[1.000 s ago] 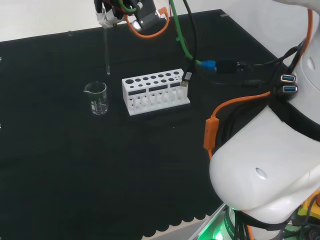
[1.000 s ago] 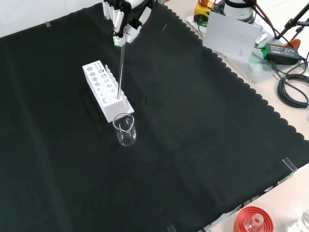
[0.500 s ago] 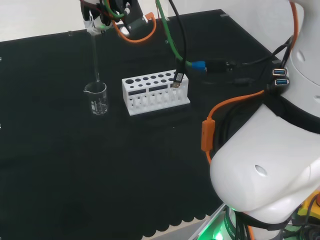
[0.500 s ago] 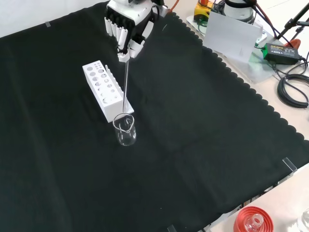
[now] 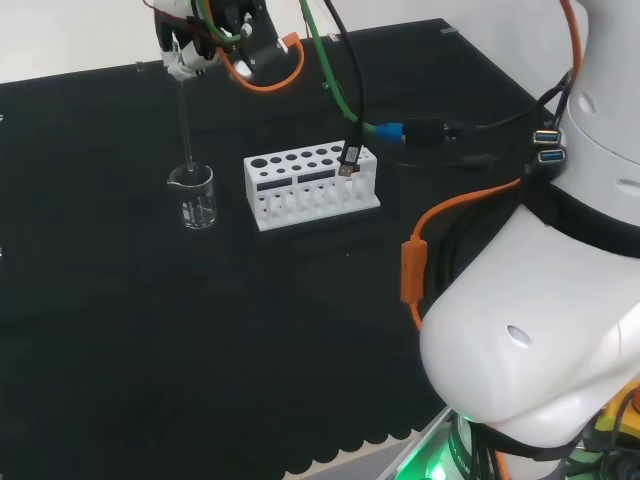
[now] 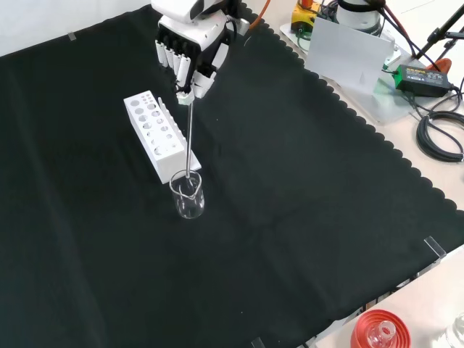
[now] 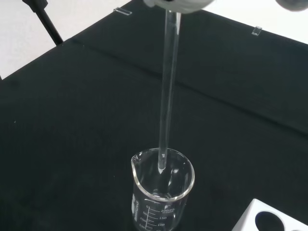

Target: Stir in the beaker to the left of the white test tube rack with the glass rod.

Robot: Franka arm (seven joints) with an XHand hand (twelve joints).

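In the head view, the beaker (image 5: pixel 194 196) stands on the bench (image 5: pixel 120 330) just left of the white test tube rack (image 5: pixel 311 187). The hand (image 5: pixel 190 48), directly above it, has its fingers curled round the glass rod (image 5: pixel 186 120), which hangs upright with its tip just inside the beaker's mouth.

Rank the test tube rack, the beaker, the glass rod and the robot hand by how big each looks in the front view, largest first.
1–2. Robot hand and test tube rack, though the hand is higher, so unsure which of the two comes first.
3. Beaker.
4. Glass rod: longest line, but thinnest, least area.
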